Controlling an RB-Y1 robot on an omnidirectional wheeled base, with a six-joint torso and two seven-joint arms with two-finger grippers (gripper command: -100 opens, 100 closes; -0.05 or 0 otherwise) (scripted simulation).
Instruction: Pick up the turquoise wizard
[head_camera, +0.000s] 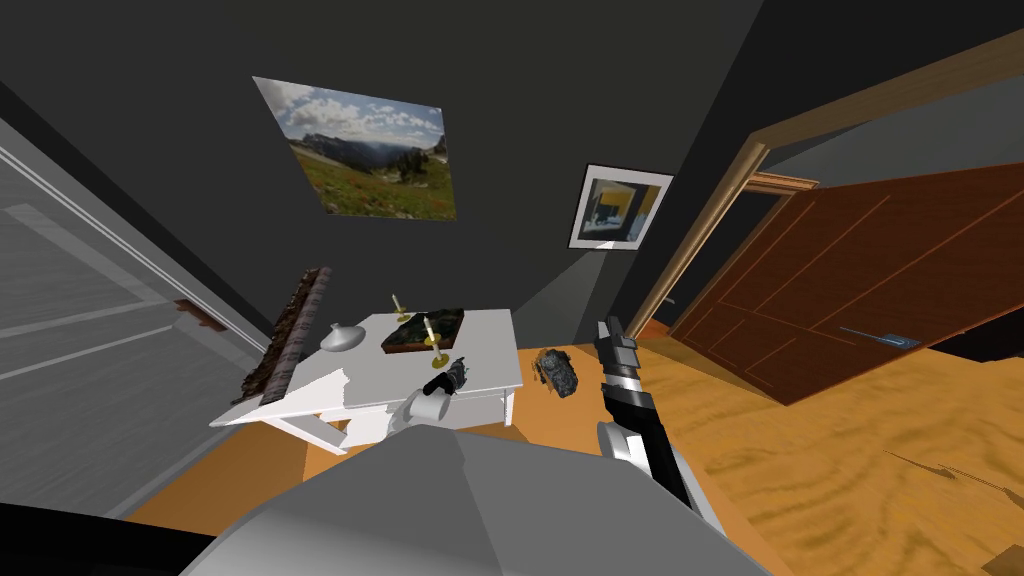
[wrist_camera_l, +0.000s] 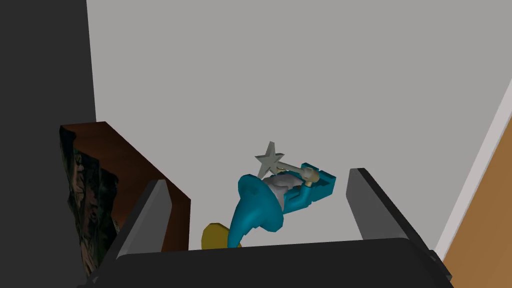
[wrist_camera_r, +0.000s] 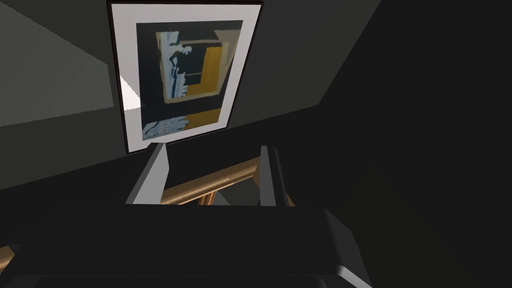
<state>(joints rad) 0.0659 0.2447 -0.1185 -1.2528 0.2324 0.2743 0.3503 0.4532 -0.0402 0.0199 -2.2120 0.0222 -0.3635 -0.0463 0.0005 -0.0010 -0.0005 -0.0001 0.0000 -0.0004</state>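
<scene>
Approach step, no grasp yet. Left gripper (wrist_camera_l: 258, 177) is hovering over the white desk (wrist_camera_l: 325, 75), fingers apart. The turquoise wizard (wrist_camera_l: 265, 200) is lying on its side between them, unclamped. Next move, as I judge it: lowering slightly, then closing across the body. Right gripper (head_camera: 610, 330) is idling aside, fingers apart, empty.

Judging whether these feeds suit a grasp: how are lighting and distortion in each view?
Left wrist view: turquoise wizard evenly lit on the pale table, no glare, no cast shadow. Head view: wide lens splays the walls and slants the brown door. Right wrist view: dim, yet the right gripper reads clearly.
</scene>
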